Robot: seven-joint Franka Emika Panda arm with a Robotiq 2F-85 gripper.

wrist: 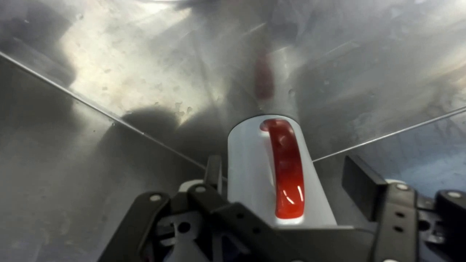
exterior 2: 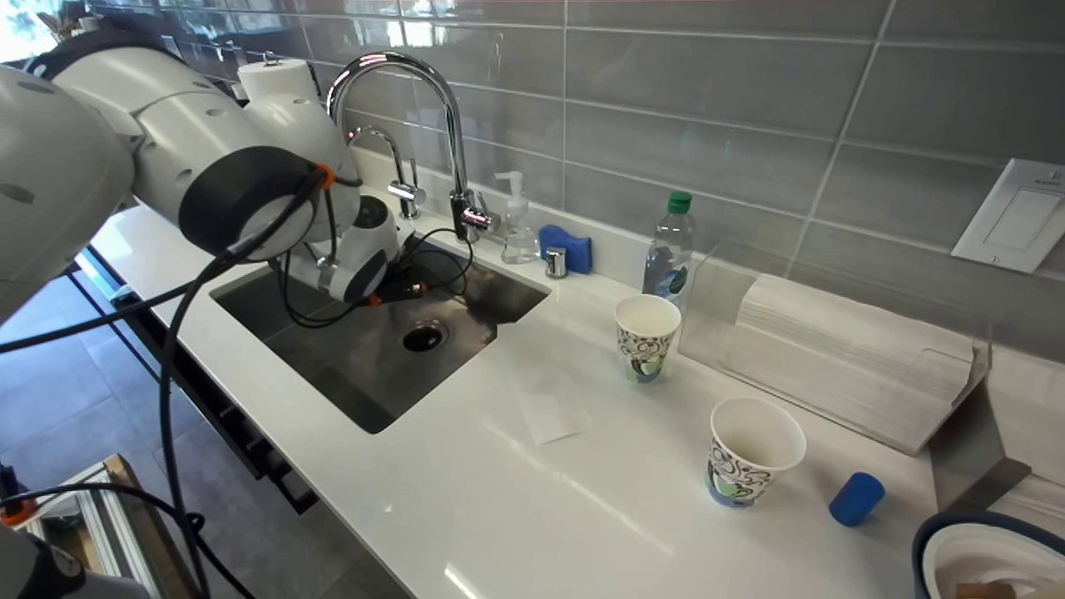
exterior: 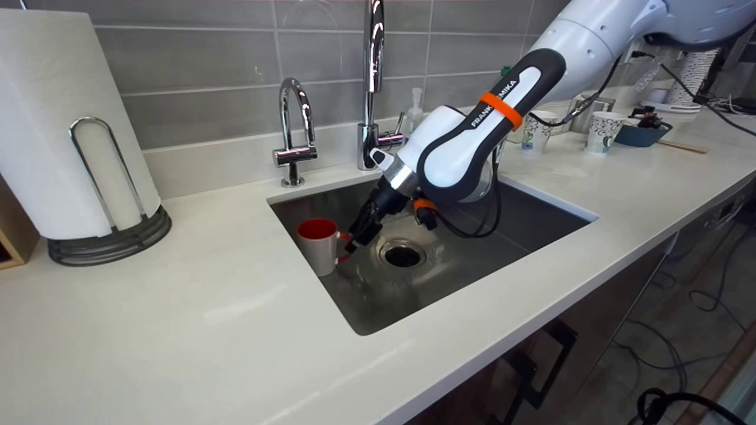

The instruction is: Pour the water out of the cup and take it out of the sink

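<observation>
Kitchen or kitchenette, home or office unclear | undermount sink (exterior: 381, 298) and gooseneck faucet (exterior 2: 453, 129) show it | tiled backsplash (exterior 2: 707, 79), white countertop (exterior: 207, 342) | paper towel roll (exterior: 62, 124), pump soap dispenser (exterior 2: 520, 229), patterned paper cups (exterior 2: 746, 462)

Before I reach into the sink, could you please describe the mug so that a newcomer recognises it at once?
Find the steel sink in the white counter. At its end nearest the paper towel roll, the white mug stands upright beside the open claw. Unlike the patterned paper cups on the counter, it has a red interior and a red handle.
</observation>
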